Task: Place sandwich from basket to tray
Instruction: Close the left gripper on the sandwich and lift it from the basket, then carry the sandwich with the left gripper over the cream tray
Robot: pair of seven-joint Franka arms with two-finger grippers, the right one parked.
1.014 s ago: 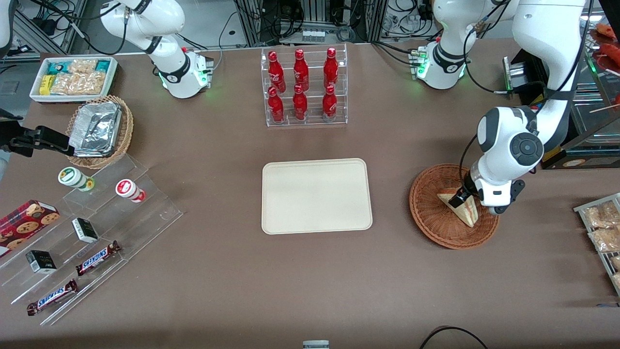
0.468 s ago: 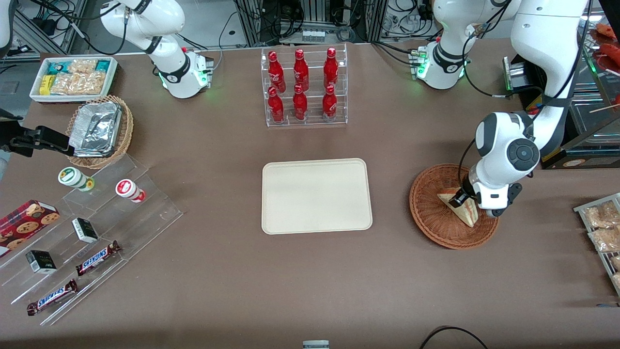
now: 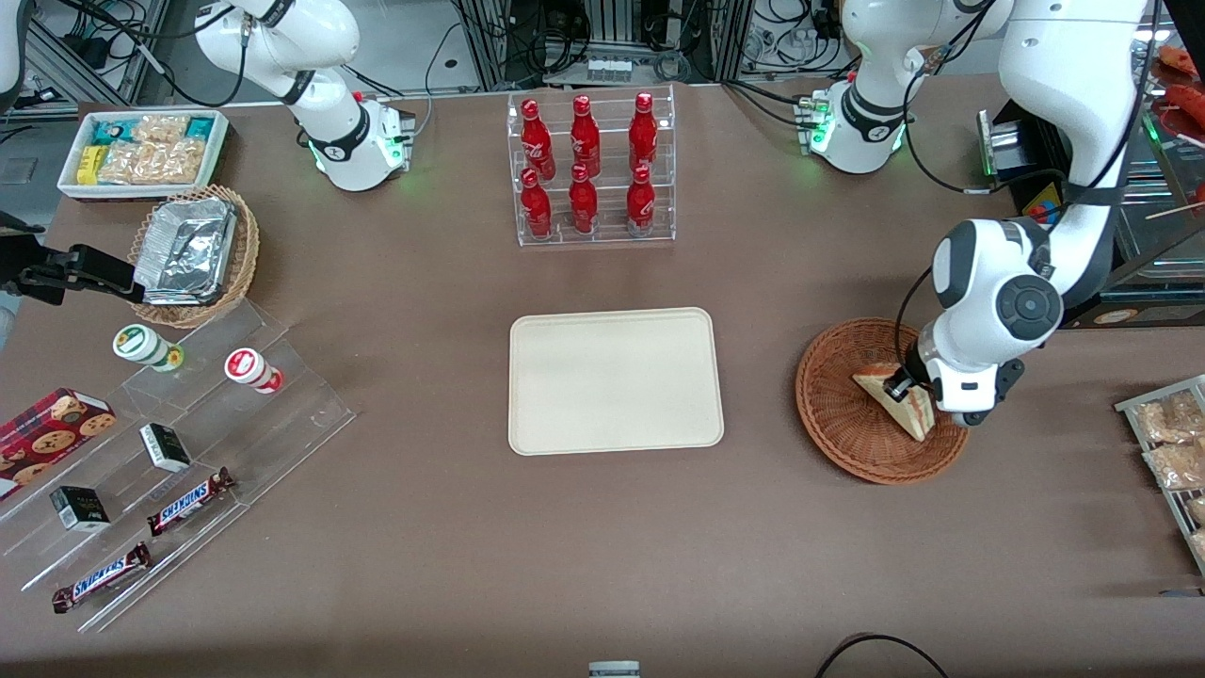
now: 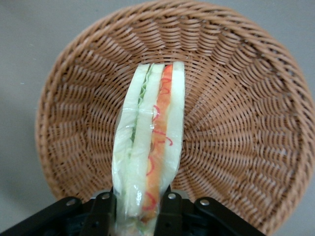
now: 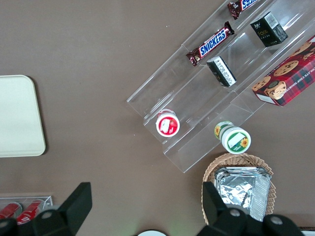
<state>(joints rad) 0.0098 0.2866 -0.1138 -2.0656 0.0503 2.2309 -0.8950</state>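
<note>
The wrapped triangular sandwich (image 3: 892, 399) stands on edge in the reddish-brown wicker basket (image 3: 838, 414), toward the working arm's end of the table. My left gripper (image 3: 906, 388) is down in the basket, shut on the sandwich. The wrist view has the sandwich (image 4: 150, 142) running up from between the black fingers (image 4: 101, 216), its green, white and red layers facing the camera, over the basket's woven floor (image 4: 236, 123). The gripper (image 4: 138, 216) pinches the sandwich's near end. The cream tray (image 3: 616, 380) lies bare at mid-table, beside the basket.
A clear rack of red bottles (image 3: 588, 169) stands farther from the front camera than the tray. A stepped acrylic shelf of snacks (image 3: 160, 452), a foil-container basket (image 3: 193, 252) and a white snack bin (image 3: 141, 151) lie toward the parked arm's end. Packets on a rack (image 3: 1172, 443) sit beside the basket.
The wrist and gripper have shifted slightly, and the sandwich has moved a little with them inside the basket. The grip on the sandwich is unchanged.
</note>
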